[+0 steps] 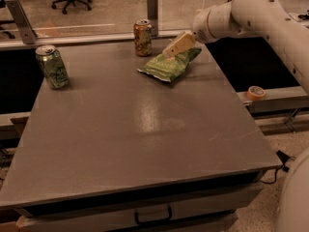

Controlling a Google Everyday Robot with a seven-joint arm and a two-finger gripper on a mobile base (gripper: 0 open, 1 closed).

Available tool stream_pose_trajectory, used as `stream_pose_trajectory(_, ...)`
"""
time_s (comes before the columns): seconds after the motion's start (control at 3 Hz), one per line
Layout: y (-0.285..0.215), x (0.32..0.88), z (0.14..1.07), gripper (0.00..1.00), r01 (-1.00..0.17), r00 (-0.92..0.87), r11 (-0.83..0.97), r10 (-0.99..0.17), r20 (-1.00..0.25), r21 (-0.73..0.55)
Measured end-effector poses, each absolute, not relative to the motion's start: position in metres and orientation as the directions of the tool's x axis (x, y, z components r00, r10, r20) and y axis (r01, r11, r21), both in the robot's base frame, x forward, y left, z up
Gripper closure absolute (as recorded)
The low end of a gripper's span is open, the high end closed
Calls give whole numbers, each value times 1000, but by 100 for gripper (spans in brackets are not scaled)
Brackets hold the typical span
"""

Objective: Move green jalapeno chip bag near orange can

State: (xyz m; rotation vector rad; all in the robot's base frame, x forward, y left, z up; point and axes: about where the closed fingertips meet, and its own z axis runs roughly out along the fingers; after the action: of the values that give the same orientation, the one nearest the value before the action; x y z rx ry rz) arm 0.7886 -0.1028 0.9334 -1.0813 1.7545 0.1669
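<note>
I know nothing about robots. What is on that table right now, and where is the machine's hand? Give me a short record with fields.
table: grey, flat top
chip bag: green, lying on the table near its far edge
orange can: upright at the far edge, close beside the bag but apart from it
green can: upright, at the left side of the view
gripper: over the bag's far end, beside the orange can
tape roll: on the ledge off the table, at the right of the view
</note>
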Motion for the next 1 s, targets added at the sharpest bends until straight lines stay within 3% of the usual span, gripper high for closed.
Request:
stream_pose_trajectory(0.33, -126, 775, 946, 0, -735, -98, 597, -563, -820, -322)
stream_pose_trajectory(0.67, -186, 751, 988, 0, -717, -105, 627, -530, -842, -305)
stream_pose_trajectory(1.0, -270, 709, 1080, 0, -621, -37, 674, -535, -844, -400)
